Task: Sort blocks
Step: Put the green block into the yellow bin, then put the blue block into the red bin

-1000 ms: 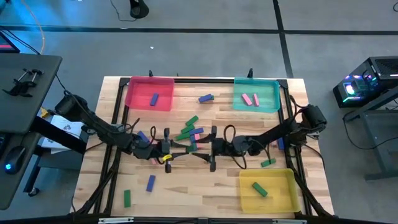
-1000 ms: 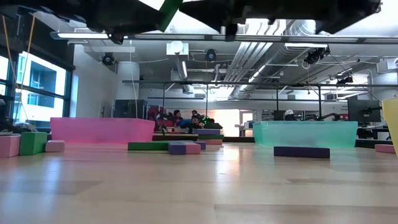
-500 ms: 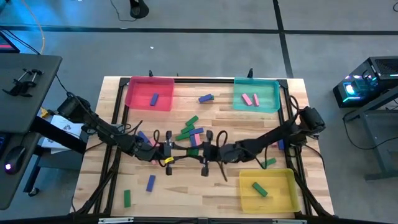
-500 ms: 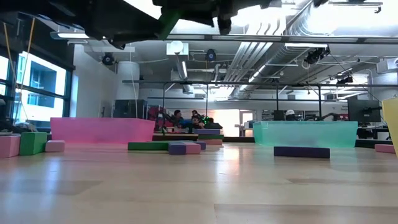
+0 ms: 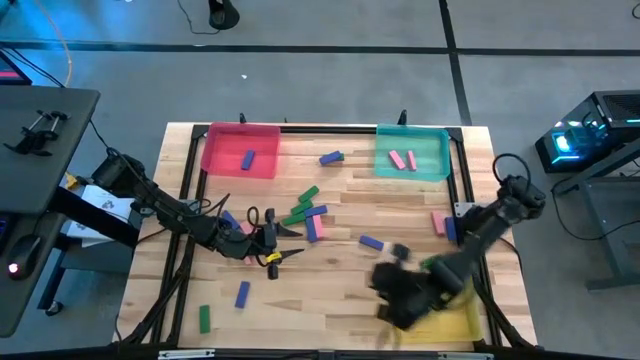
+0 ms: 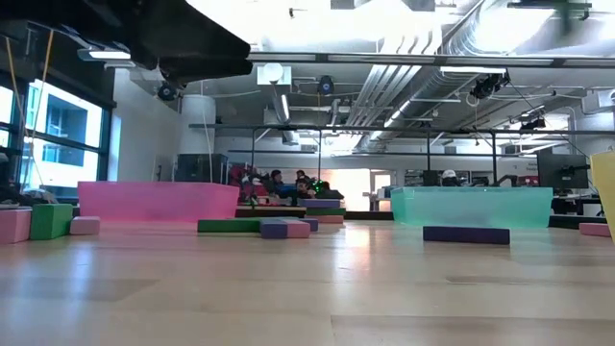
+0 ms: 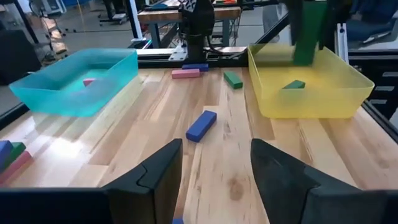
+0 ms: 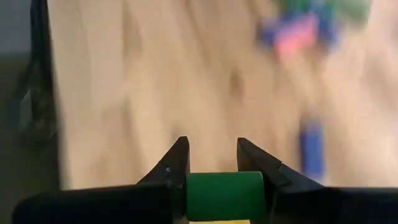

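Wooden table [image 5: 330, 295], three trays, perhaps a dozen scattered blocks [image 5: 371, 242]

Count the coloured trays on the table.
3: the pink tray at the high view's upper left, the teal tray at its upper right, and the yellow tray at its lower right, partly covered there.

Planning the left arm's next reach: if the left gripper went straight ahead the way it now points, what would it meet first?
Probably the blue block lying alone on the wood ahead of the open left gripper; depth is uncertain. The yellow tray lies beyond, to one side.
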`<state>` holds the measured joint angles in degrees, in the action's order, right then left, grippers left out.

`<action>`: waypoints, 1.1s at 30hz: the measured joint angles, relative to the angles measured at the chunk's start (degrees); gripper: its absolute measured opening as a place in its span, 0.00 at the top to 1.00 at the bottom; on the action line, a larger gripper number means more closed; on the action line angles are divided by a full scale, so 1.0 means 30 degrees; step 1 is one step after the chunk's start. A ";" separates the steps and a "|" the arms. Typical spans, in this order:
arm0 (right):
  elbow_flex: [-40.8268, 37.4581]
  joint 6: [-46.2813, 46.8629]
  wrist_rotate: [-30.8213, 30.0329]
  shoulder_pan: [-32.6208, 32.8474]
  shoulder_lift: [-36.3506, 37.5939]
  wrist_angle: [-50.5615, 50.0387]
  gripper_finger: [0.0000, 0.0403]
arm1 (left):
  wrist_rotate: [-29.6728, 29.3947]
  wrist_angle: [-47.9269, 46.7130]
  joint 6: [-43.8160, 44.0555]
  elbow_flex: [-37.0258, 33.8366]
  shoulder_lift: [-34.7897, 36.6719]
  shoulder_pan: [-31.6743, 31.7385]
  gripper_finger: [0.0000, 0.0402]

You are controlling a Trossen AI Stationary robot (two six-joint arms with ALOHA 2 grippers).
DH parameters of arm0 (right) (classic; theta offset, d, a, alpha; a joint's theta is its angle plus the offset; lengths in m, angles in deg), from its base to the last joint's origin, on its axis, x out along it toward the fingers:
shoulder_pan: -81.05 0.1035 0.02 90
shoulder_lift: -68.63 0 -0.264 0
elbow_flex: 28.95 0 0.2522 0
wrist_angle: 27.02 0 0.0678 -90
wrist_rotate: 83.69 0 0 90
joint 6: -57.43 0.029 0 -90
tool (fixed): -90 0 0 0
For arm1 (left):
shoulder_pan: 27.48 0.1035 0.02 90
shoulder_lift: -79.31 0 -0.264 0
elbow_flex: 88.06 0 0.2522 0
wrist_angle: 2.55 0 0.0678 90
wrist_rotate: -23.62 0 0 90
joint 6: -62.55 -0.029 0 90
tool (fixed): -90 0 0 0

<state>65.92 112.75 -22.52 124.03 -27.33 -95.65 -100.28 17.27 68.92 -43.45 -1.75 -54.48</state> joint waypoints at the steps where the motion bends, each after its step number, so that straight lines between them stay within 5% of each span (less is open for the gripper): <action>1: 0.0091 0.1988 0.0823 0.0597 0.0052 -0.0998 0.82 | 0.0021 -0.0003 0.0085 0.0000 0.0000 0.0000 0.56; 6: -0.0481 1.0395 0.4646 0.2823 0.0023 -0.3844 0.82 | 0.0060 -0.0085 0.0190 0.0000 0.0000 0.0000 0.56; 12: -0.3529 1.4956 1.0817 0.3500 0.0012 -0.2813 0.82 | 0.0075 -0.0093 -0.0002 0.0000 -0.0007 0.0000 0.56; 24: -0.8606 1.1993 1.4973 0.1575 0.0005 0.1744 0.81 | 0.0090 0.0038 -0.0509 0.0000 -0.0015 0.0000 0.56; 33: -0.9302 0.9558 1.5458 0.0624 0.0005 0.1017 0.54 | 0.0097 0.0039 -0.0499 0.0000 -0.0015 0.0000 0.56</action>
<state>38.02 141.42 23.86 125.90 -27.31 -92.60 -99.99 17.39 67.42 -43.45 -1.79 -54.48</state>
